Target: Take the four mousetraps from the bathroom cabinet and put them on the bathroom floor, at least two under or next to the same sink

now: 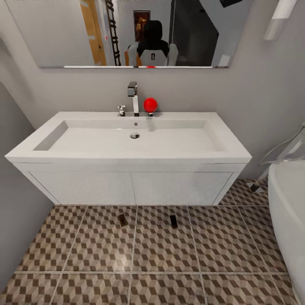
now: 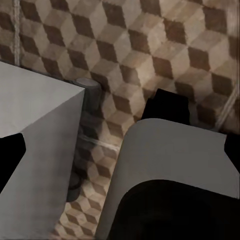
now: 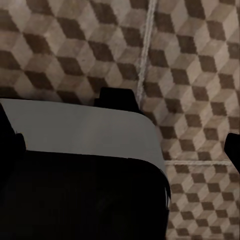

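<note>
Fingers: both grippers are open and empty.
Traps (image 1: 122,219) (image 1: 173,220): lower centre, beside sink (image 1: 127,159).
Risk: remaining two uncollected; base might nudge these.

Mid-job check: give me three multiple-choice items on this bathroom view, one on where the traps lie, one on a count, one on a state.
1. Where do the mousetraps lie?
A. In the basin
B. On the patterned floor just in front of the vanity
C. On the tub rim

2. How many mousetraps show in the head view?
A. Two
B. Three
C. Four

3. How do the vanity doors stand?
A. Both shut
B. Left one open
C. Both open

Answers:
1 B: one mousetrap and the second mousetrap rest on the bathroom floor, close to the front of the vanity under the bathroom sink.
2 A: two small dark plates lie on the tiles.
3 A: both door fronts sit flush, with a thin seam between them.
</note>
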You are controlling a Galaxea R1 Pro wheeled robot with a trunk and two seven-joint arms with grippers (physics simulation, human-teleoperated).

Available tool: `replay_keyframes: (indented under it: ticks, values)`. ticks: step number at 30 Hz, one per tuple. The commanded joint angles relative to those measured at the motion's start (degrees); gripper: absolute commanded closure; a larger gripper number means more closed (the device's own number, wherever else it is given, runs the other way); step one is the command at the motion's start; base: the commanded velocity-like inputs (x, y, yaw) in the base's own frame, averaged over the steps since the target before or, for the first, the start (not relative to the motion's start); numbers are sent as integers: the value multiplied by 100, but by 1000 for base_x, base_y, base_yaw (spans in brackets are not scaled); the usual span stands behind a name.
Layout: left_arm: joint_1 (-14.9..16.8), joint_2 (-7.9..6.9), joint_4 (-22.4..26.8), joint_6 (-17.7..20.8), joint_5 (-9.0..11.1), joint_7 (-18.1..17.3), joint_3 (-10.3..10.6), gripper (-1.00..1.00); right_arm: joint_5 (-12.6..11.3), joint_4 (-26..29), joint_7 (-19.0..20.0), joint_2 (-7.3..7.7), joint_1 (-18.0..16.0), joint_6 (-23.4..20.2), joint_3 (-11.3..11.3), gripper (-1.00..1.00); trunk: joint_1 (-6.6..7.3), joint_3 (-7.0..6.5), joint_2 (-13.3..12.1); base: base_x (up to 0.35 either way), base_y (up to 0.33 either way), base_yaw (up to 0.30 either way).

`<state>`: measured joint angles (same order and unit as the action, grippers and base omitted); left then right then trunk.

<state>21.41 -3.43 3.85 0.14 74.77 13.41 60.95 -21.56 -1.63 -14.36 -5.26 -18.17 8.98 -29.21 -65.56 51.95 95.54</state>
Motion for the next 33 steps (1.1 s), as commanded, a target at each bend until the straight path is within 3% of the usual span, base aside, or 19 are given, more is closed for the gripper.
replay_keyframes:
  ticks: [1, 9, 24, 33]
  values:
    - [-17, 15, 21, 4, 46, 37, 49, -100, -57, -18, -5, -6, 13, 33, -49, -100, 23, -15, -40, 0, 0, 0]
    - [-143, 156, 19, 24, 46, 23, 49, -100, -79, -19, -5, 17, 98, 34, -47, -100, 199, -159, -361, 0, 0, 0]
    - [-286, 222, 19, 38, 46, 23, 49, -100, -77, -56, 0, -8, 229, 25, -50, -100, 528, -428, -962, 0, 0, 0]
    - [-334, 247, 19, 24, 46, 22, 49, -100, -70, -49, 3, -6, 235, 18, -50, -100, 528, -428, -962, 0, 0, 0]
